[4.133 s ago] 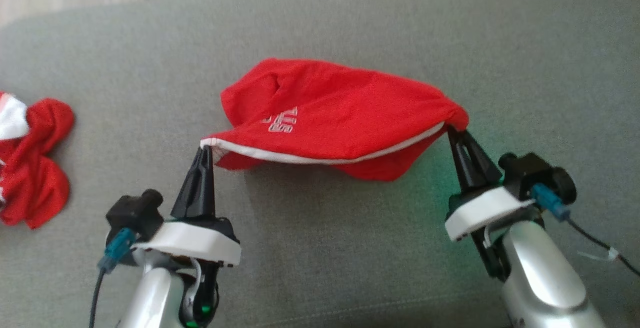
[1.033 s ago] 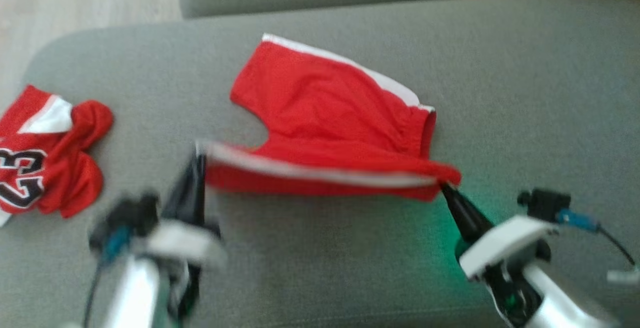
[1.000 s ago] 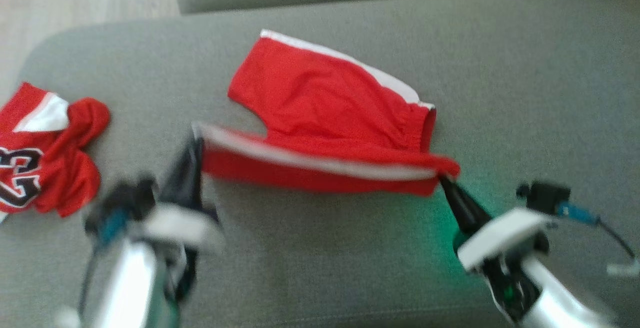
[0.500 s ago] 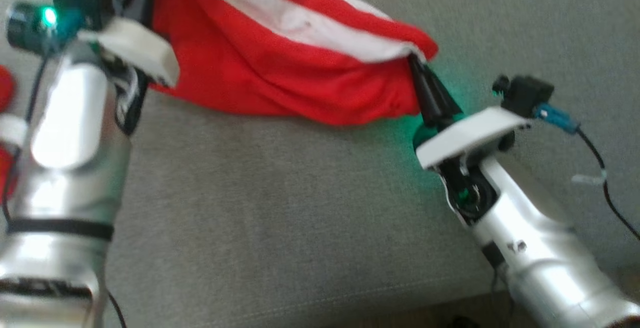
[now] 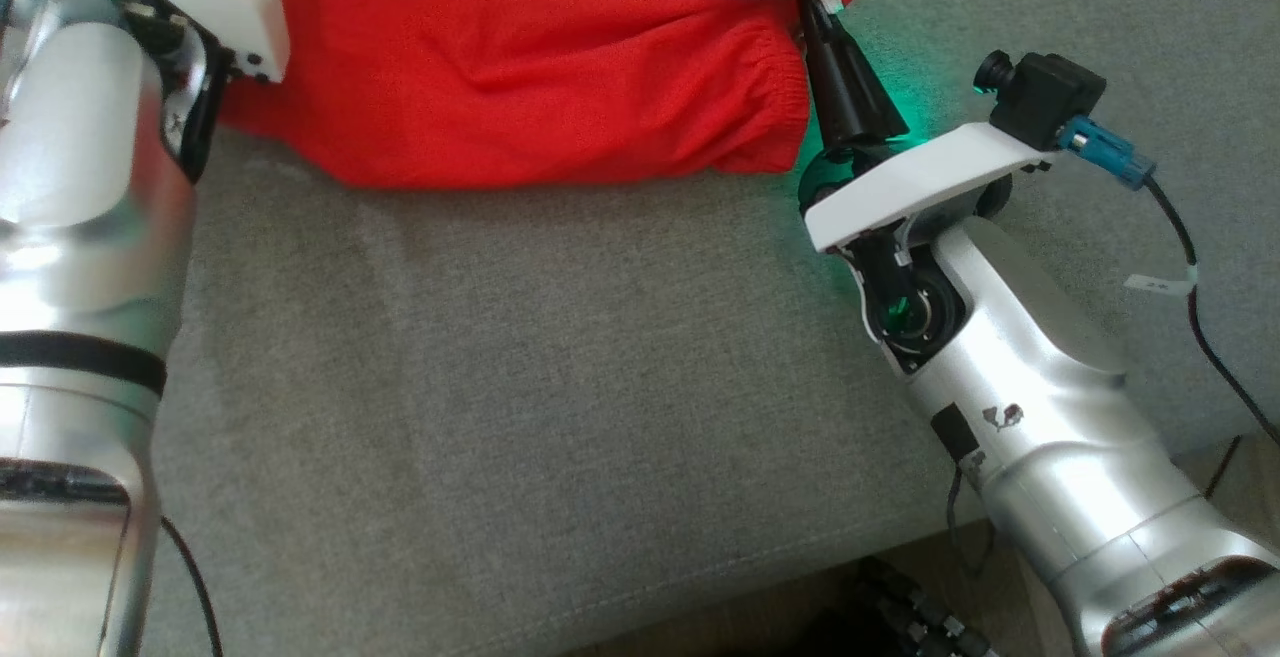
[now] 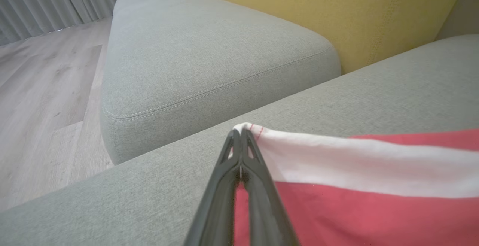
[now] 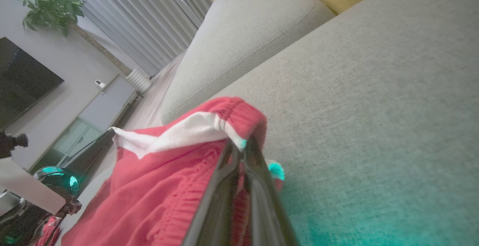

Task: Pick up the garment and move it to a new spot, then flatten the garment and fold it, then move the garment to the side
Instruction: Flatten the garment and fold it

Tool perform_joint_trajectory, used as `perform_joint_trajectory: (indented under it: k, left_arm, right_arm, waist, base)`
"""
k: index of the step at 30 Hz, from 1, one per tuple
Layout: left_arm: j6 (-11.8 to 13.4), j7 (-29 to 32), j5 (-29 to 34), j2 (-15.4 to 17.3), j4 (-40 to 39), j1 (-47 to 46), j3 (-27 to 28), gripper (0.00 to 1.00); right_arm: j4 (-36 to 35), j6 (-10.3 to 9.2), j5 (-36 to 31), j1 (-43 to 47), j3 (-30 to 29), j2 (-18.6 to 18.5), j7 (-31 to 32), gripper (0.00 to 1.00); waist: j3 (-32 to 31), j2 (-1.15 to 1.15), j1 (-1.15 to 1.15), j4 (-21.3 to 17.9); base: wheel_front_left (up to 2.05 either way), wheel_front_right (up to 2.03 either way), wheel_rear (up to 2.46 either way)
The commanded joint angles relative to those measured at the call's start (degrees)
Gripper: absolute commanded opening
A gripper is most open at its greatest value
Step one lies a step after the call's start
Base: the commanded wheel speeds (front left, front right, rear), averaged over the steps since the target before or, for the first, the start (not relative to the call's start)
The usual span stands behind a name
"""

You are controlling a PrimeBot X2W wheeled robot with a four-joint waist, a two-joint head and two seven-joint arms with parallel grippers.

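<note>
The left claw is pinched together on a corner of the red garment, its tips clamping the end of the white band that runs away to the claw's right. The right claw is likewise clamped on the garment, gripping where that band meets the gathered elastic waistband, which bunches up just above and to the left of its tips. The cloth is stretched between the two claws and sags below them towards the grey sofa seat; its lowest folds seem to rest there. A green glow tints the seat beside the right claw. Beyond the left claw's tips lie a second grey cushion, a yellow backrest and, to the left, a wooden floor.
</note>
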Motion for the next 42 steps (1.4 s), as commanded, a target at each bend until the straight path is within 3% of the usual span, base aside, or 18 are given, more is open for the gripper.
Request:
perform_joint_trajectory:
  k: [1, 5, 6, 7, 15, 23, 35, 37, 42]
  left_arm:
    - [0.91, -0.31, -0.16, 2.78, -1.36, -2.83, 1.51, 0.00]
    - [2.28, -0.34, -0.37, 2.60, -1.58, -2.86, 2.01, 0.00]
    - [2.29, -0.34, -0.21, 2.58, -1.65, -2.73, 1.82, 0.16]
    - [2.34, -0.35, -0.21, 2.41, -1.88, -2.29, 1.74, 1.00]
    - [4.87, -0.35, -3.00, -0.10, -2.96, 1.89, 4.65, 1.00]
    - [5.34, -0.35, -5.46, -3.73, 2.85, 8.52, 5.56, 1.00]
    - [6.63, 0.40, -7.91, -4.48, 12.63, 10.87, 6.69, 1.00]
    - [6.65, 0.90, -7.95, -4.73, 14.05, 11.12, 6.40, 0.00]
    - [7.28, 0.56, -8.93, -5.84, 15.43, 13.15, 6.67, 0.00]
  right_arm:
    - [-0.26, 0.37, -0.03, 0.40, 0.24, 0.77, -0.58, 0.00]
    - [1.43, 0.37, -1.95, -0.35, 0.16, 1.02, -0.72, 0.00]
    - [1.46, 0.37, -2.68, -0.46, 0.16, 1.05, -0.74, 0.00]
    - [1.50, 0.37, -3.95, -0.52, -0.39, 1.12, -0.75, 1.00]
    - [-0.22, 0.37, -14.22, 1.56, -7.15, 1.26, -0.77, 1.00]
    - [-1.98, 0.37, -24.12, 7.48, -15.98, 1.30, -0.77, 1.00]
    - [-3.90, 0.37, -27.25, 11.37, -18.85, 1.31, -0.77, 1.00]
    - [-3.79, 0.37, -27.14, 11.74, -18.84, 1.31, -0.77, 1.00]
    - [-2.86, 0.37, -27.55, 13.14, -19.17, 1.31, -0.77, 1.00]
  waist:
    - [0.18, 0.00, -0.01, -0.40]
    - [0.46, 0.00, -0.01, -0.72]
    - [0.51, 0.00, -0.01, -0.74]
    - [0.52, 0.00, -0.01, -0.72]
    - [-1.29, 0.00, -0.01, 0.67]
    - [-3.97, 0.00, -0.01, 1.88]
    - [-4.40, 0.00, -0.01, 0.65]
    - [-4.96, 0.00, -0.01, 0.56]
    - [-8.10, 0.00, -0.01, 1.33]
  base:
    - [0.00, 0.00, 0.00]
    - [0.00, 0.00, 0.00]
    - [0.00, 0.00, 0.00]
    - [0.00, 0.00, 0.00]
    - [0.00, 0.00, 0.00]
    - [0.00, 0.00, 0.00]
    - [0.00, 0.00, 0.00]
    - [0.00, 0.00, 0.00]
    - [0.00, 0.00, 0.00]
